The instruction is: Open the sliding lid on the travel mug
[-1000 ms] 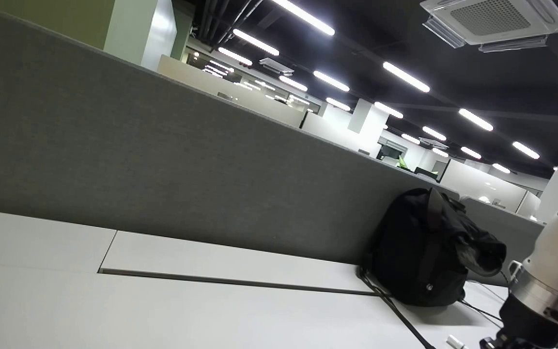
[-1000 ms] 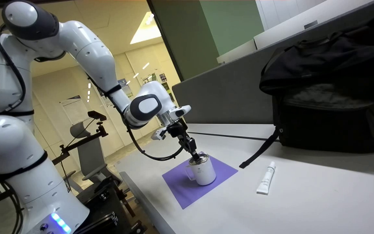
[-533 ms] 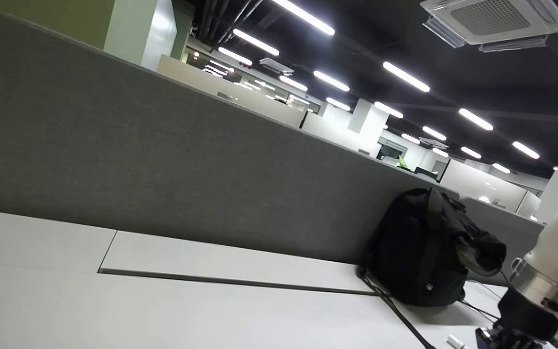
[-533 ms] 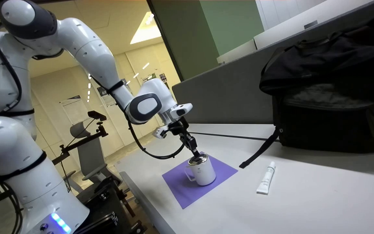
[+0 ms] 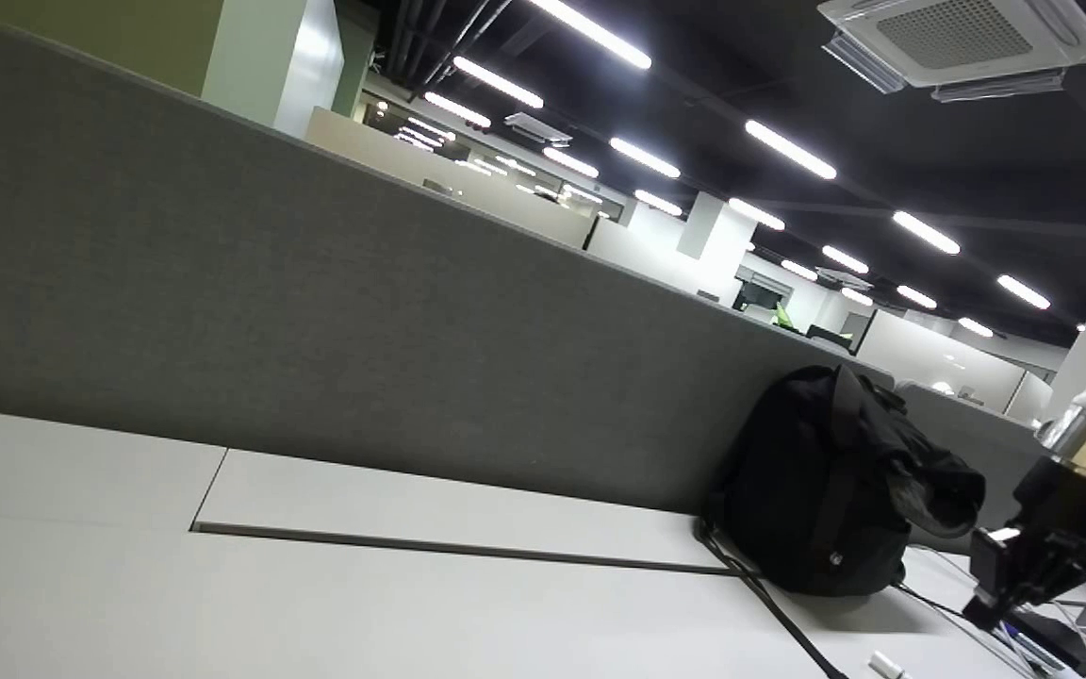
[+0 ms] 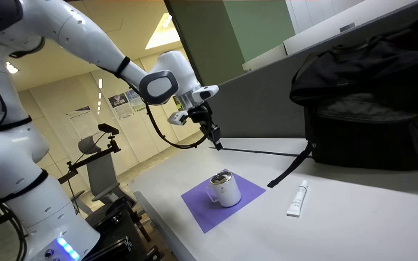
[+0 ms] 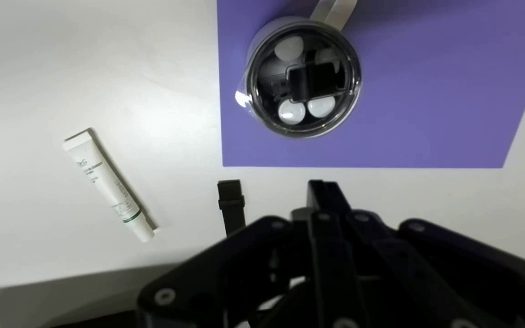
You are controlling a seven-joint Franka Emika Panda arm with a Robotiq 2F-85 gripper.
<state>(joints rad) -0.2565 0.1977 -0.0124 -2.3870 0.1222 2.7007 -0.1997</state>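
A white travel mug [image 6: 228, 194] with a side handle stands upright on a purple sheet [image 6: 201, 212] in an exterior view. In the wrist view its round see-through lid [image 7: 267, 73] has a dark rectangular slider [image 7: 319, 82] across its middle and several pale round spots. I cannot tell whether the drinking hole is uncovered. My gripper [image 7: 322, 183] is shut, its fingertips together with nothing between them. In an exterior view the gripper [image 6: 218, 148] hangs well above and behind the mug, apart from it. The mug is out of view where the gripper [image 5: 981, 618] shows by the backpack.
A white tube [image 6: 297, 199] lies on the white table [image 6: 339, 232]; it also shows in the wrist view [image 7: 107, 184]. A black backpack [image 6: 372, 108] stands against the grey partition [image 6: 259, 108]. Its strap [image 7: 231, 205] reaches toward the purple sheet.
My gripper has risen from the mug's lid, up and away, after touching or nearly touching it. The mug and sheet have stayed in place.
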